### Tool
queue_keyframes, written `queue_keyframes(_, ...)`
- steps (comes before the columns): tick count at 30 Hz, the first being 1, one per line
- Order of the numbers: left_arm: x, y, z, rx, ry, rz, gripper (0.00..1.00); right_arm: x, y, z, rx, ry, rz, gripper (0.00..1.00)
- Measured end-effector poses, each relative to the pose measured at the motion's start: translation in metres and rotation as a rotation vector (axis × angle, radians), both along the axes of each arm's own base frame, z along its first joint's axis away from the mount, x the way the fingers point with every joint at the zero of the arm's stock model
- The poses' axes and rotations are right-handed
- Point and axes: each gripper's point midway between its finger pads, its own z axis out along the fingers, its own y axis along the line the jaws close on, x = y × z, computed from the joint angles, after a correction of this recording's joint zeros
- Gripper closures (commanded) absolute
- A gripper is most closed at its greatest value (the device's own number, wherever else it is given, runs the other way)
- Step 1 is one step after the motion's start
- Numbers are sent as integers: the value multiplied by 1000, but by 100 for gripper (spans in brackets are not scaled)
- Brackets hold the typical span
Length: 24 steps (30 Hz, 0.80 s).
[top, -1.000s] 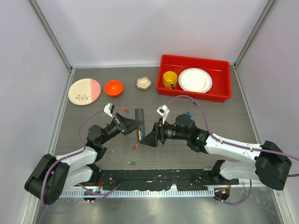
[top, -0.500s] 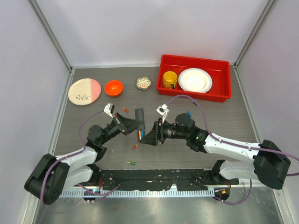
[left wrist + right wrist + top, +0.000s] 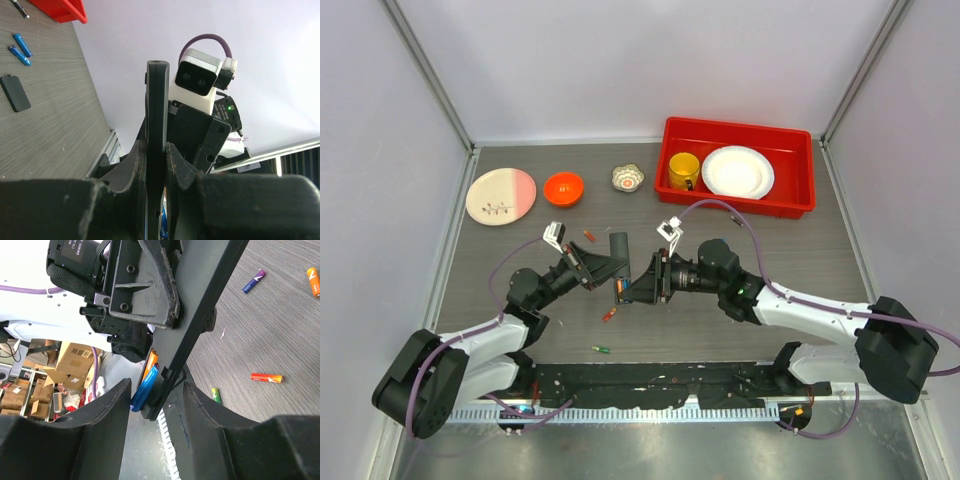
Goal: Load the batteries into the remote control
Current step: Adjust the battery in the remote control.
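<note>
My left gripper (image 3: 598, 268) (image 3: 156, 150) is shut on the remote control (image 3: 618, 262) (image 3: 157, 110), a slim black bar held above the table. In its open compartment sit an orange battery (image 3: 150, 362) and a blue battery (image 3: 145, 387); the blue one sticks out at an angle. My right gripper (image 3: 632, 287) (image 3: 156, 390) straddles that end of the remote control (image 3: 200, 315), open, with its left finger at the blue battery's tip and a gap on the other side. Loose batteries lie on the table: red (image 3: 608, 315) (image 3: 266, 377), green (image 3: 601, 349) (image 3: 215, 395), purple-blue (image 3: 253, 281), and two blue ones (image 3: 20, 50).
A red tray (image 3: 790, 205) at the back right holds a yellow mug (image 3: 683, 170) and a white plate (image 3: 737, 172). An orange bowl (image 3: 563, 187), a pink-white plate (image 3: 500, 195) and a small patterned cup (image 3: 629, 178) stand at the back. A small black flat piece (image 3: 15, 92) lies on the table.
My right gripper has barely moved at the remote control's lower end and its jaws have narrowed around it. The left gripper and the remote control have stayed put.
</note>
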Motion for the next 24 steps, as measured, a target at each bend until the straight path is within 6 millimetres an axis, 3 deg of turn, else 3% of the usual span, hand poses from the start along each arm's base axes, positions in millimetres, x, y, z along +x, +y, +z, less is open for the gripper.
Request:
queue_keyframes(15, -1, -1, -1, 6, -9, -4, 100, 4, 3, 1, 22, 38, -9, 77)
queue_keyframes(20, -1, -1, -1, 11, -15, 1, 100, 5, 4, -1, 23, 58, -10, 98)
queue_keyframes(24, 1, -1, -4, 22, -16, 10, 100, 5, 6, -5, 19, 85, -5, 99)
